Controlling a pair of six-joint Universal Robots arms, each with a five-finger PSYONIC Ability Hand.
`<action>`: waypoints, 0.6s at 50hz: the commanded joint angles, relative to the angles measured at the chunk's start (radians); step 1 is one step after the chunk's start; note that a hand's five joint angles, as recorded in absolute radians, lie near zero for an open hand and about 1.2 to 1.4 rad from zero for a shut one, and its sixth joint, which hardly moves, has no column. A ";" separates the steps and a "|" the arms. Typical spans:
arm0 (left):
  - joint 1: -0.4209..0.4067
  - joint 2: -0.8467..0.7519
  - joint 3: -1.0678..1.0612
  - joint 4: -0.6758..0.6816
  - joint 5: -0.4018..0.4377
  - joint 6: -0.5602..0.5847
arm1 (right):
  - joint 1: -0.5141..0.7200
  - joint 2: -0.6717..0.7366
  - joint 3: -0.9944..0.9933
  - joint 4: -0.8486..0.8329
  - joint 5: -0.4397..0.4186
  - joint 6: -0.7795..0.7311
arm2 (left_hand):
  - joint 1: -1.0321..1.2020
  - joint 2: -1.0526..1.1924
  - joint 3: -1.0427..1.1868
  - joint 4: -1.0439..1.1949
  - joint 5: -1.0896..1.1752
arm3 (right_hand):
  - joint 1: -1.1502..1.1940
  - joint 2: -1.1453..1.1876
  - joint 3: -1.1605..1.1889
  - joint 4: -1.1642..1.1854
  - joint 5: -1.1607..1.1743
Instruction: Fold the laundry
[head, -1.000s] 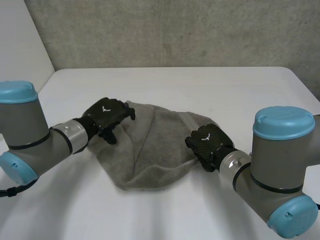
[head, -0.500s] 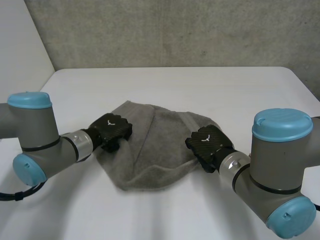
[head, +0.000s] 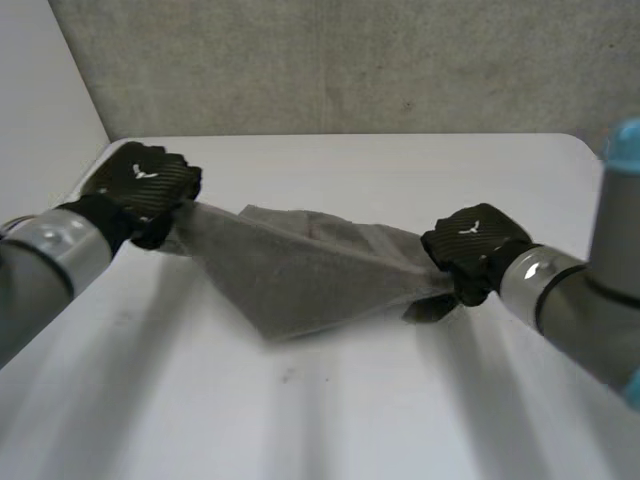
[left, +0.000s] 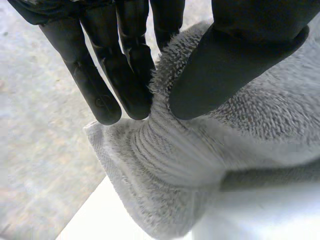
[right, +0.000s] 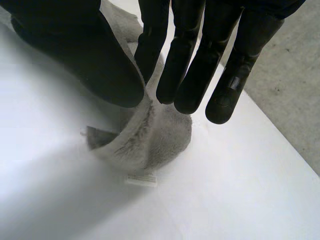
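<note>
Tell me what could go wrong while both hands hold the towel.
The right hand pinches just a small bunch of the towel near its fingertips; more pull could slip it free. Between it and the left hand the towel sags creased toward the table, so a fold may trap wrinkles.

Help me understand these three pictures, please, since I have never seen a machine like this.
It is a robot with two grey arms, each ending in a black hand. One picture looks down from behind the arms; the other two come from cameras on the wrists, looking along each palm. Over the white table is a grey terry towel. The left hand pinches one end between thumb and fingers, the right hand pinches the opposite end, stretching it between them.
</note>
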 joint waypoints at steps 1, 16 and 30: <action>0.013 0.157 -0.148 -0.196 -0.065 0.042 | -0.016 -0.076 -0.006 0.251 -0.067 -0.125 | 0.232 0.181 0.182 0.181 0.200 | 0.425 0.221 0.211 0.203 0.233; 0.004 -0.154 -0.148 -0.034 -0.071 0.133 | 0.001 0.175 -0.080 0.135 -0.080 -0.154 | 0.232 0.181 0.182 0.181 0.200 | 0.425 0.221 0.211 0.203 0.233; -0.074 -0.322 0.495 0.370 -0.296 0.058 | 0.001 0.237 -0.536 -0.337 0.106 -0.084 | 0.232 0.181 0.182 0.181 0.200 | 0.425 0.221 0.211 0.203 0.233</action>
